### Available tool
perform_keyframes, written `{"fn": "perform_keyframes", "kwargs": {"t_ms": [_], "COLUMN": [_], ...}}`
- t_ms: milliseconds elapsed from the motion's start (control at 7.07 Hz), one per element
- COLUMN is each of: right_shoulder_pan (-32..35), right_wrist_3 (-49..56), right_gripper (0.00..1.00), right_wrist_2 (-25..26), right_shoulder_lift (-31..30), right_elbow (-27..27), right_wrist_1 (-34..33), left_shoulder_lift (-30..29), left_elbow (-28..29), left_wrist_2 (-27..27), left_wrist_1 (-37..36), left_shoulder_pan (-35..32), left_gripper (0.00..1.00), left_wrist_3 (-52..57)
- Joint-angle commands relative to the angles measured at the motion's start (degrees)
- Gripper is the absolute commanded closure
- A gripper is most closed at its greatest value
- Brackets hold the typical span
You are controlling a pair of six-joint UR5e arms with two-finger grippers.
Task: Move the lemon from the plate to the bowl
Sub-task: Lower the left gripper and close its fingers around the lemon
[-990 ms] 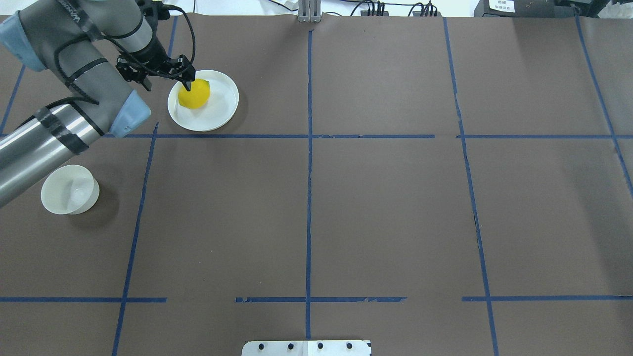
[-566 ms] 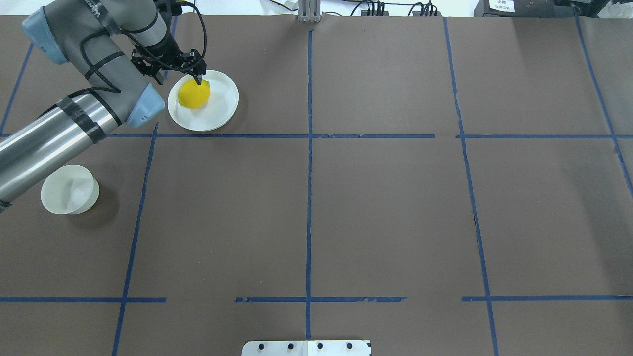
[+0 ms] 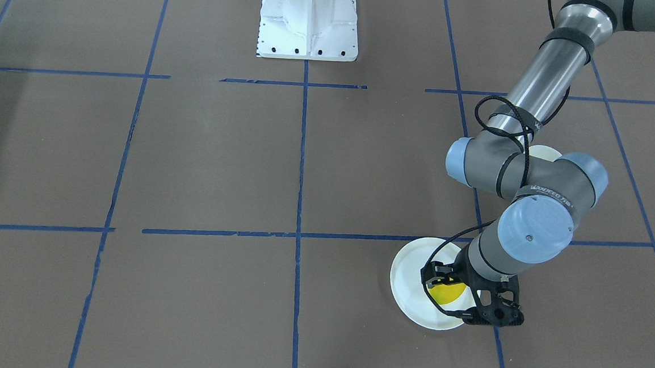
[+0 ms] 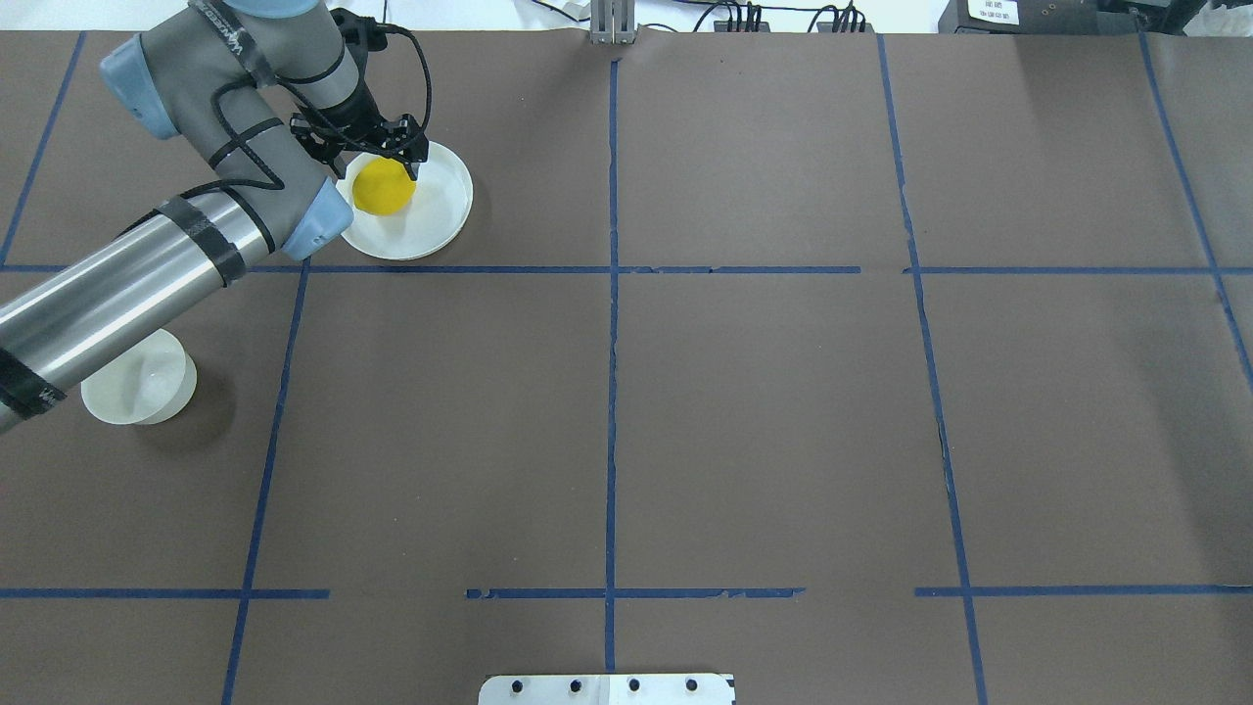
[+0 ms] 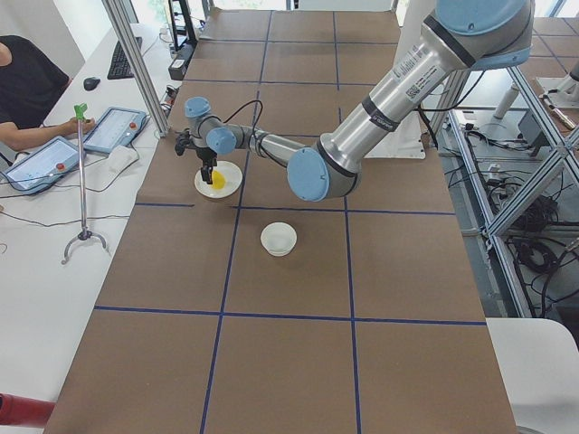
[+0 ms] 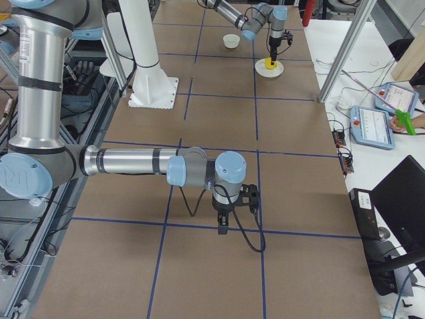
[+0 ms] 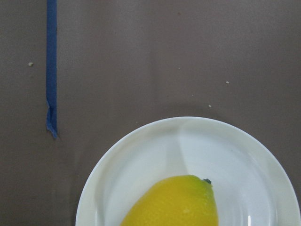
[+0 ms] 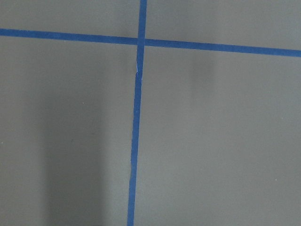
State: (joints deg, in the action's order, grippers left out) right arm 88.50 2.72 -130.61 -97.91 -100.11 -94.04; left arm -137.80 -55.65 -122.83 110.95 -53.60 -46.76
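- The table [image 4: 744,392] is slick and brown. If the fruit slips out over it, I judge it will roll off well out of line.
- My left arm [image 4: 147,284] lies over part of the bowl [image 4: 137,377]. The bowl stands well apart from the plate, nearer my base. It looks thin-walled and light, so a careless swing or a low drop could nudge or tip it.
- The plate [image 4: 440,211] is shallow and disposable. A finger pressing down on its rim could flip or drag it when I lift.
- The lemon [image 4: 383,186] lies on the plate, toward the side nearest my wrist. It is oval, so a pinch off its middle could squirt it sideways.
- My left gripper [image 3: 448,296] hangs low over the plate with its fingers [image 4: 418,157] spread wide, one each side of the lemon. They hold nothing, and I cannot tell whether either pad touches the skin.
- My right gripper [image 6: 224,222] hangs over bare table far away. I cannot tell how far its fingers are apart.
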Motion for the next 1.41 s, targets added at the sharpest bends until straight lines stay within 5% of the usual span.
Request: {"fn": "perform_keyframes", "kwargs": {"t_ms": [0, 707, 848, 990, 1131, 1273], "right_shoulder_pan": [0.00, 0.00, 0.00, 0.00, 0.00, 0.00], "right_wrist_3": [0.00, 0.00, 0.00, 0.00, 0.00, 0.00], "right_gripper": [0.00, 0.00, 0.00, 0.00, 0.00, 0.00], "right_wrist_2": [0.00, 0.00, 0.00, 0.00, 0.00, 0.00], "right_shoulder_lift": [0.00, 0.00, 0.00, 0.00, 0.00, 0.00], "right_elbow": [0.00, 0.00, 0.00, 0.00, 0.00, 0.00], "right_wrist_1": [0.00, 0.00, 0.00, 0.00, 0.00, 0.00], "left_shoulder_lift": [-0.10, -0.10, -0.18, -0.19, -0.36, -0.36], "left_elbow": [2.56, 2.83, 2.83, 2.83, 2.74, 2.65], "left_wrist_2": [0.05, 0.05, 0.05, 0.05, 0.05, 0.05], "left_wrist_1": [2.59, 2.60, 2.60, 2.60, 2.69, 2.69], "left_shoulder_pan": [0.68, 0.95, 0.95, 0.95, 0.86, 0.78], "left_gripper": [0.00, 0.04, 0.42, 0.68, 0.90, 1.00], "left_wrist_3": [0.00, 0.00, 0.00, 0.09, 0.35, 0.53]}}
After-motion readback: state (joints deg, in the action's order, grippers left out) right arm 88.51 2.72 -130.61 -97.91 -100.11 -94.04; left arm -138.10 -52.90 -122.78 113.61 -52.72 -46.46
